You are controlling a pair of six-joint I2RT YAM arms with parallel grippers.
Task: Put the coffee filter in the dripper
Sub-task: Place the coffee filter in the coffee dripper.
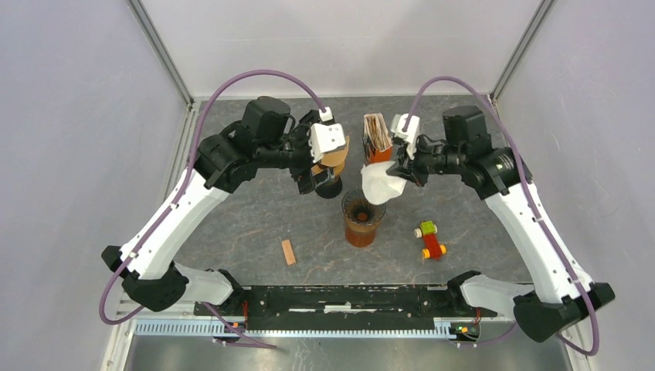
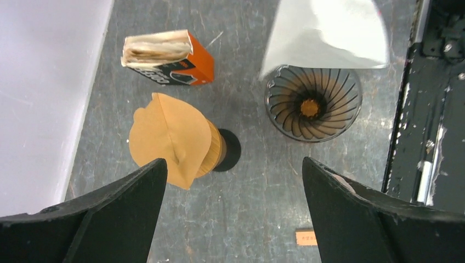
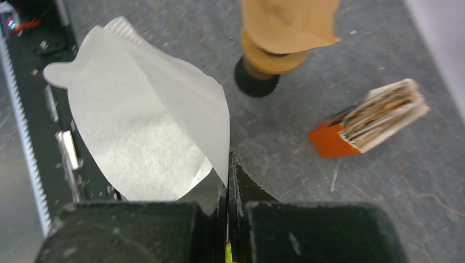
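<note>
Two paper filters show. One white, cone-folded coffee filter (image 3: 142, 137) is pinched at its edge in the closed right hand (image 3: 227, 167) and hangs over the rim of the ribbed, translucent brown dripper (image 2: 310, 104), not seated in it. One brown filter (image 2: 170, 139) caps a wooden stand (image 2: 215, 150). One orange box (image 2: 183, 63) is packed with folded filters. The left hand (image 2: 230, 164) gapes wide over the grey worktop (image 1: 255, 216).

Left tool (image 2: 233, 170) spread wide, right tool (image 3: 228, 170) pinched closed, both aimed downward
</note>
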